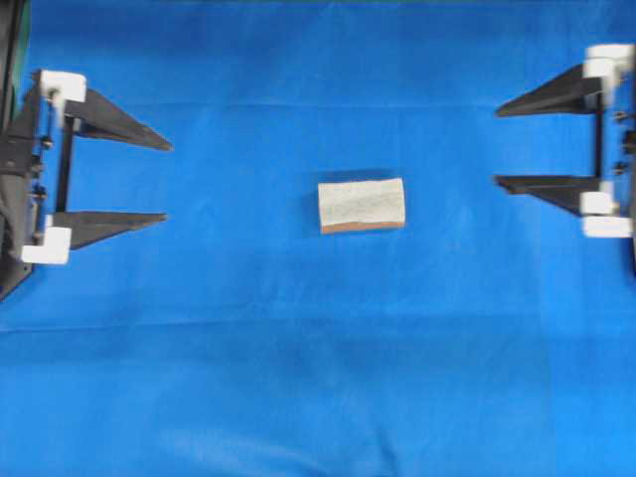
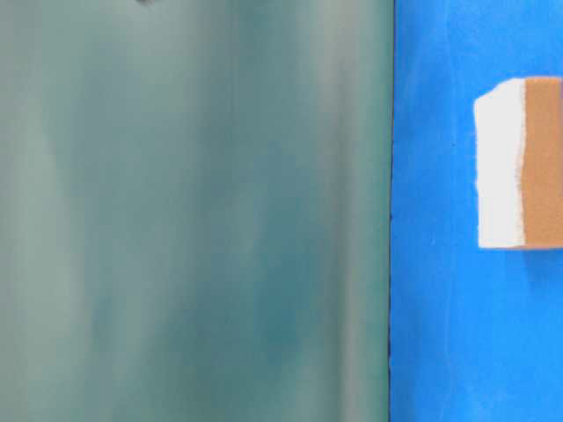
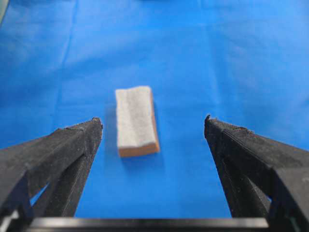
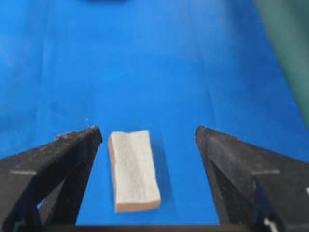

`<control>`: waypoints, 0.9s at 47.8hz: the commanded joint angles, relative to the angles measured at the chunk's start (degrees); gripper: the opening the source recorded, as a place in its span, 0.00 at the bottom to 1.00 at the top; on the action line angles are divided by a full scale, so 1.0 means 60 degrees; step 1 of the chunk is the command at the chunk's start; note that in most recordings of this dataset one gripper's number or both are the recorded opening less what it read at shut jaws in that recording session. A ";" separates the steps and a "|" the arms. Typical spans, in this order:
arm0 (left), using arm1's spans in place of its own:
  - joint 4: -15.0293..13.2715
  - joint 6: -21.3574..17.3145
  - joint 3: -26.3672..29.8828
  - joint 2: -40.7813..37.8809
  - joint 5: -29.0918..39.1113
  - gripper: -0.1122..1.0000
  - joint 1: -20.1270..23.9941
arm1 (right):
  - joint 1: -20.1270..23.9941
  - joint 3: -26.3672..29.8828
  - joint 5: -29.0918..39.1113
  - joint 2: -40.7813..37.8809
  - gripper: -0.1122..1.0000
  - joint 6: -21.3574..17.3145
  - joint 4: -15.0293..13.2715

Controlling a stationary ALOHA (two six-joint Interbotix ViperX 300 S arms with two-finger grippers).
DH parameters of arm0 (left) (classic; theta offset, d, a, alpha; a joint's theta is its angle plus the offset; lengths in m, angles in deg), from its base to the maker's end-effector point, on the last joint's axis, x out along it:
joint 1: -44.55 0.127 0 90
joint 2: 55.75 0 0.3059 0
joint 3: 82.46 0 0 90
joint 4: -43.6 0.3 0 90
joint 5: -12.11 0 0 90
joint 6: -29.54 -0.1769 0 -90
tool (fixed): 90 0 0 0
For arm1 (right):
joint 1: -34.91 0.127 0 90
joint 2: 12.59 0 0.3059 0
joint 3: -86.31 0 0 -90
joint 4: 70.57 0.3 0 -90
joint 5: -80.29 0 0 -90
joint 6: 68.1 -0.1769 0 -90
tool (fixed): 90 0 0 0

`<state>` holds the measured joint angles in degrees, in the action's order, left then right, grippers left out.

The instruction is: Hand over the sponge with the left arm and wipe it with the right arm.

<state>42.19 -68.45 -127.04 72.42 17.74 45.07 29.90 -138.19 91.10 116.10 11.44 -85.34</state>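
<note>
The sponge (image 1: 362, 205) lies flat, pale face up, mid-counter on the blue cloth (image 1: 298, 378), with no legible brand, label or writing. The left tool (image 1: 167, 181) and right tool (image 1: 497, 145) are both spread wide, each well apart from it.

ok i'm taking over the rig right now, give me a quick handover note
Left gripper: open, empty, at the left edge of the overhead view, clear of the sponge.
Right gripper: open, empty, at the right edge, also clear of it.
Sponge: flat on the blue cloth mid-table between the two grippers, pale face up, orange layer underneath. Both wrist cameras show it lying ahead of the open jaws.
Done: nothing yet; sponge not gripped.
Left: left arm picks up the sponge, hands it to the right arm, right arm wipes.
</note>
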 commanded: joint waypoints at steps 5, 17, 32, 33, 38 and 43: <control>-0.0015 0.0015 -0.0132 0.0718 0.0352 0.93 -0.0015 | 0.0015 -0.0630 0.0337 0.1523 0.77 -0.0015 0.0059; -0.0015 0.0029 -0.0996 0.2095 0.0469 0.93 0.0000 | 0.0029 -0.1421 0.0894 0.2710 0.77 -0.0015 0.0513; -0.0029 0.0264 -0.2402 0.3779 0.0498 0.93 -0.0015 | 0.0015 -0.2651 -0.0088 0.2798 0.77 -0.0015 0.0996; -0.0029 0.0264 -0.2505 0.3867 0.0498 0.93 0.0000 | 0.0015 -0.2739 -0.0234 0.2798 0.77 -0.0015 0.1011; -0.0029 0.0264 -0.2783 0.4072 0.0498 0.93 -0.0015 | 0.0015 -0.2959 -0.0703 0.2783 0.77 -0.0015 0.1201; -0.0029 0.0308 -0.2900 0.4102 0.0513 0.93 -0.0015 | 0.0015 -0.3003 -0.0806 0.2769 0.77 -0.0015 0.1260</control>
<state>42.10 -66.78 -144.71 97.29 20.99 45.07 29.99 -156.73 87.32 133.15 11.44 -78.22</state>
